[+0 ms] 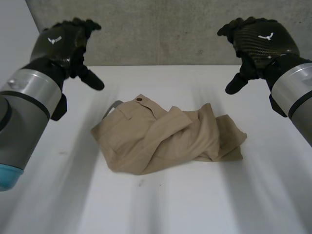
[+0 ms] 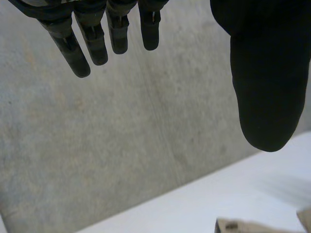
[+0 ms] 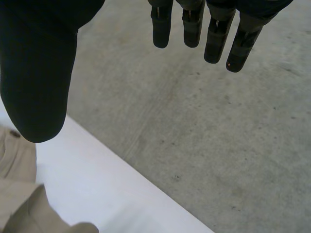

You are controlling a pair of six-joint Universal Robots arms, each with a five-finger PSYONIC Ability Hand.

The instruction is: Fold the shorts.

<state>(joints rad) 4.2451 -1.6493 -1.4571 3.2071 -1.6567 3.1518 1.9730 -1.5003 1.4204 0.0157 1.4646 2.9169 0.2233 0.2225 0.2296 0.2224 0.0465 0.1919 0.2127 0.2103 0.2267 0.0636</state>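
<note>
Tan shorts [image 1: 165, 136] lie crumpled in the middle of the white table [image 1: 161, 204], waistband button toward the far side. My left hand [image 1: 66, 41] hovers high above the table's far left, fingers straight and thumb out, holding nothing. My right hand [image 1: 258, 41] hovers at the far right the same way, open and empty. In the left wrist view the fingers [image 2: 92, 43] hang straight, with a corner of the shorts [image 2: 243, 226] well beyond them. In the right wrist view the fingers [image 3: 214, 39] are straight, and the shorts [image 3: 19, 189] lie below the thumb.
A grey concrete wall [image 1: 161, 29] stands behind the table's far edge. Bare white table surrounds the shorts on all sides.
</note>
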